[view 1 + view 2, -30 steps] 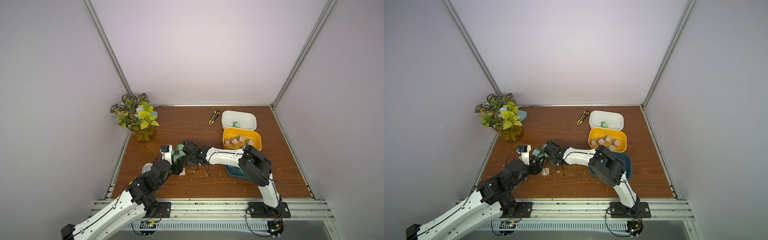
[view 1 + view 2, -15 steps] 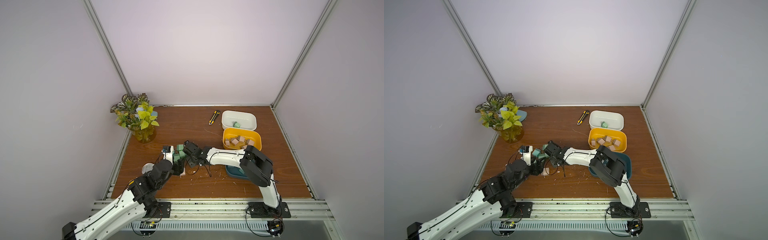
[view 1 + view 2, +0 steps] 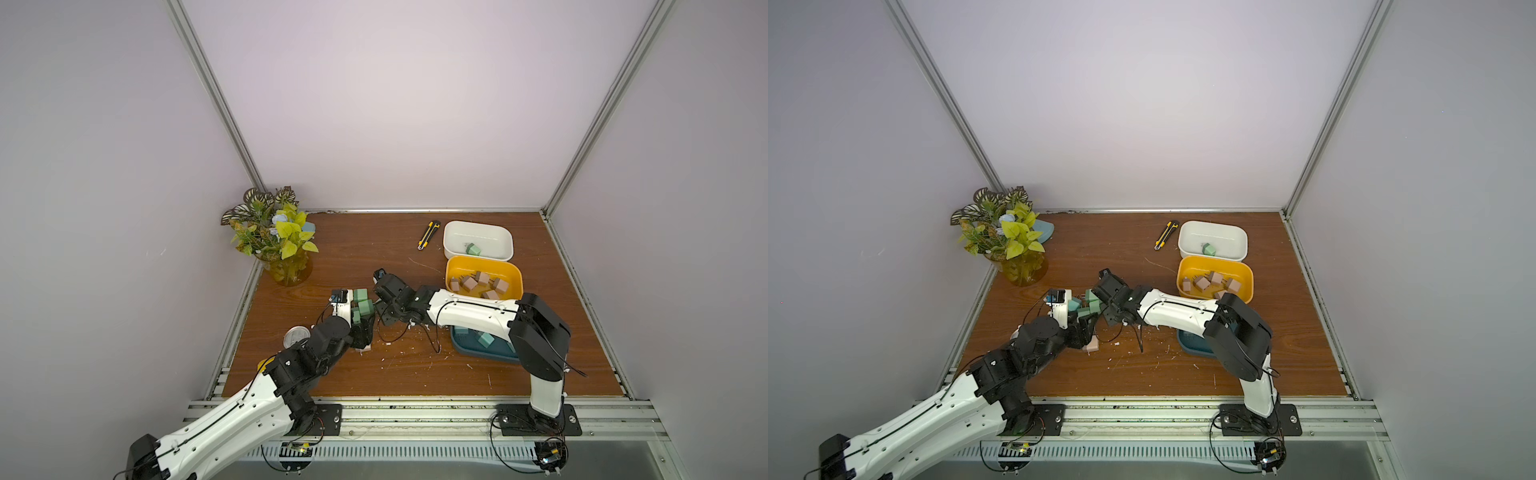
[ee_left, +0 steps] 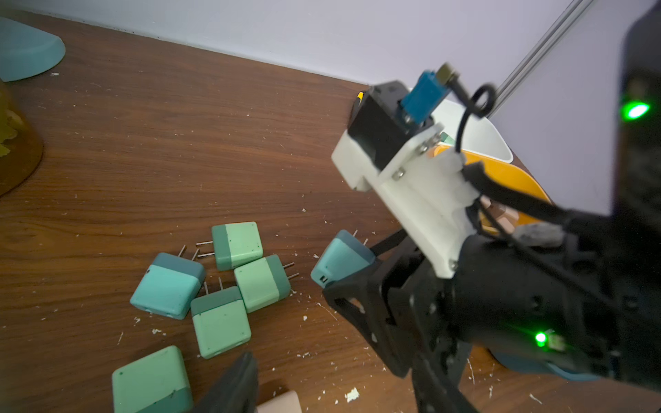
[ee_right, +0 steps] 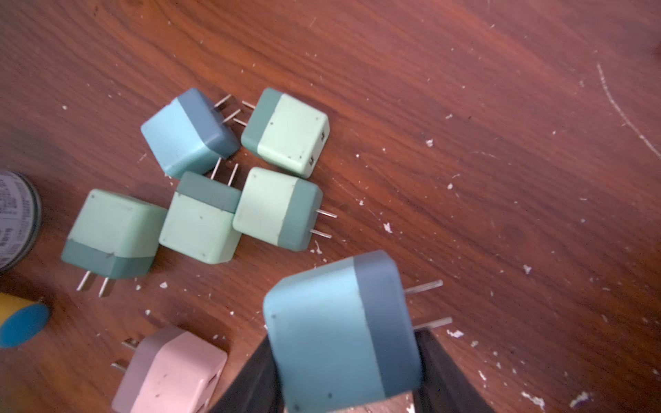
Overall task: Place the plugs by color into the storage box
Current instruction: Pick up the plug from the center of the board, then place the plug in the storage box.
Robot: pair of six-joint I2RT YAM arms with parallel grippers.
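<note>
**A:** Right gripper (image 5: 345,357)?

**B:** Clamped on a blue plug (image 5: 322,321), one jaw on each side, prongs sticking out sideways. It's held clear above the table (image 5: 500,125), over the loose pile.

**A:** Left gripper (image 3: 362,330)?

**B:** Raised beside the same pile. Only one dark finger (image 4: 239,382) shows in its wrist view, but the jaws are apart. Nothing seen in it.

**A:** What's left on the wood?

**B:** Four green plugs (image 5: 279,207), bunched and touching. A second blue plug (image 5: 189,132) lies against them, and one pink plug (image 5: 171,372) is nearest the held piece. More may hide under the arms.

**A:** Boxes?

**B:** White box (image 3: 478,226): a lone green plug (image 3: 473,249). Yellow box (image 3: 484,261): roughly six pink plugs (image 3: 469,284). Dark teal box (image 3: 469,352), half under the right arm: a few blue plugs (image 3: 485,339). My read is pink nearly finished, blue close, green barely begun. Past halfway overall.

**A:** Any writing?

**B:** The round tin (image 5: 14,221) beside the pile carries print, too blurred to read. The plugs and the knife (image 3: 428,235) show no label I can make out.
</note>
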